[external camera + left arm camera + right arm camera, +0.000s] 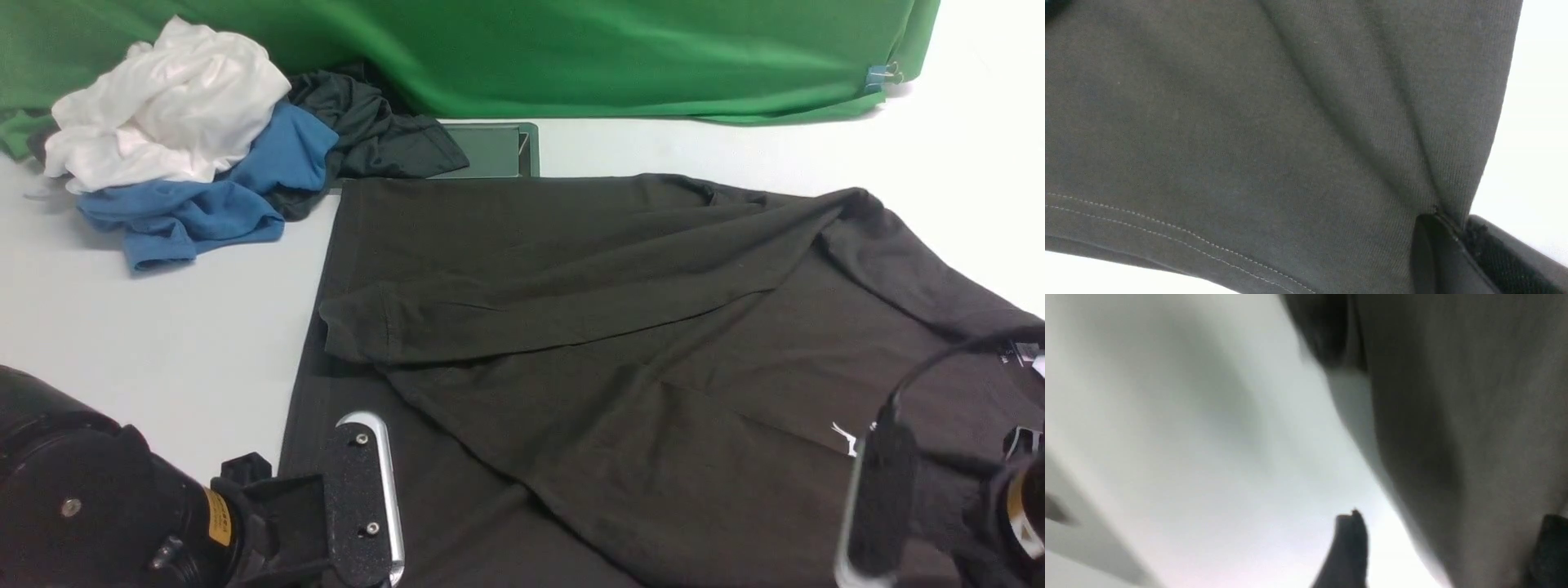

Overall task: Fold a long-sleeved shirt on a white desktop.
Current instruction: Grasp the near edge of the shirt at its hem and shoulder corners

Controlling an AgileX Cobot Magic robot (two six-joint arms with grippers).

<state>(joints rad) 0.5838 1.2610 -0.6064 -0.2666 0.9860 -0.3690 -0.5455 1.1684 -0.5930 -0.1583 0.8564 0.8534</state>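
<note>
Your left gripper (1443, 222) pinches the near edge of the long-sleeved shirt (620, 327), your right gripper (1449, 547) stands jaws spread, holding nothing, so lifting now would likely raise one corner only, skewing the shirt spread across the white desktop (180, 327) and spilling its folded-over sleeve (457, 318) further back.

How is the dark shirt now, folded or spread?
The shirt is partly folded: one sleeve lies across its body; the rest is spread over the white desktop.

A white garment (167, 98), blue garment (220, 196) and dark garment (367, 131) lie heaped before green cloth (571, 57).
</note>
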